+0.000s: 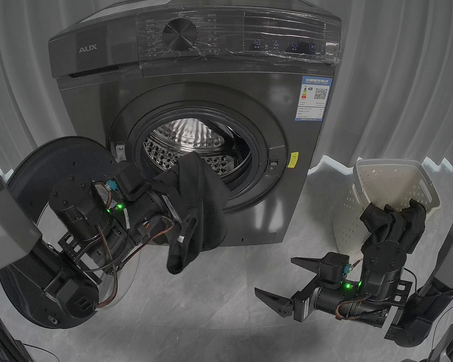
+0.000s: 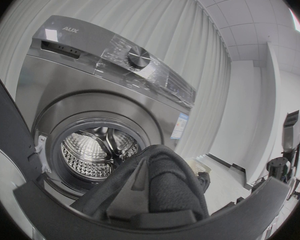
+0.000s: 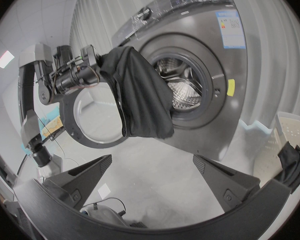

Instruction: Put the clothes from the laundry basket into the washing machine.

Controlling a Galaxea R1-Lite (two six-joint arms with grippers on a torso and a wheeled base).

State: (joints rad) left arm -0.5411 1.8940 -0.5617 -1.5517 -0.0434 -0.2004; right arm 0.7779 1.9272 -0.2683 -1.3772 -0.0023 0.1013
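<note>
1. The left gripper (image 1: 172, 208) is level with the mouth of the washing machine (image 1: 196, 76), its jaws closed on one black garment (image 1: 199, 202). The grip is near the garment's upper edge, so the cloth drapes over the jaws and most of it hangs freely below.
2. The garment's top edge lies against the lower lip of the opening, in front of the drum (image 1: 196, 137), while its tail hangs outside above the floor (image 1: 226, 287). Held high like this, the cloth seems placed to be pushed in over the lip rather than catch on it.
3. The round door (image 1: 60, 162) is swung fully open on the robot's left, behind the left arm, leaving the opening free for loading.
4. The right gripper (image 1: 276, 276) is low over the floor, between the machine and the laundry basket (image 1: 387, 177). Its jaws are spread wide and carry nothing, probably moving in to take hold of the garment in the left jaws.
5. The basket stands upright at the robot's right, its opening facing up. That suits a reach from above.
6. Dark clothes (image 1: 392, 222) hang over the basket's near rim, so the task is judged only partly done.
7. Count: one washing machine, one basket, one garment in the left jaws, and one dark bundle at the basket whose number of pieces cannot be told.
</note>
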